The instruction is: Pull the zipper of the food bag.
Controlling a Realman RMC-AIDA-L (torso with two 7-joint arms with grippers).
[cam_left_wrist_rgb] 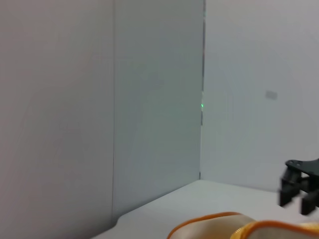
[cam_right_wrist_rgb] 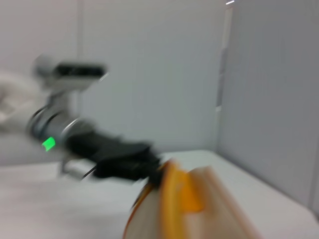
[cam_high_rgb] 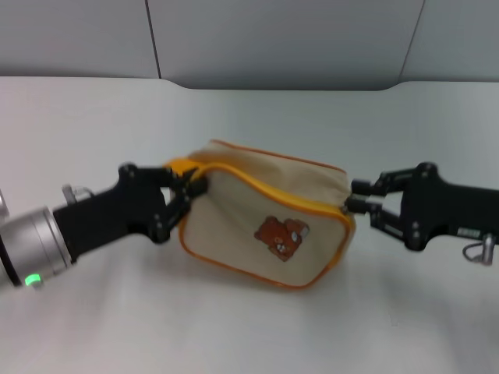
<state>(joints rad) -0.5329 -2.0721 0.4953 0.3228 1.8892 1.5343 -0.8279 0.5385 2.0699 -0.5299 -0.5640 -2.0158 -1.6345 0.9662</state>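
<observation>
The food bag (cam_high_rgb: pixel 265 226) is matt beige cloth, canvas-like and softly creased, with a glossier orange-yellow zipper (cam_high_rgb: pixel 269 189) band. The left hand (cam_high_rgb: pixel 183 195) and right hand (cam_high_rgb: pixel 357 196) look like matt black plastic. The left arm's cuff (cam_high_rgb: pixel 35 245) is brushed silvery metal. The table (cam_high_rgb: pixel 93 117) is smooth, matt white.

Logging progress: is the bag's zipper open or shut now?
Cannot tell for sure. In the head view the zipper shows as one unbroken yellow band along the food bag, no gap seen; the pull tab is not visible.
</observation>
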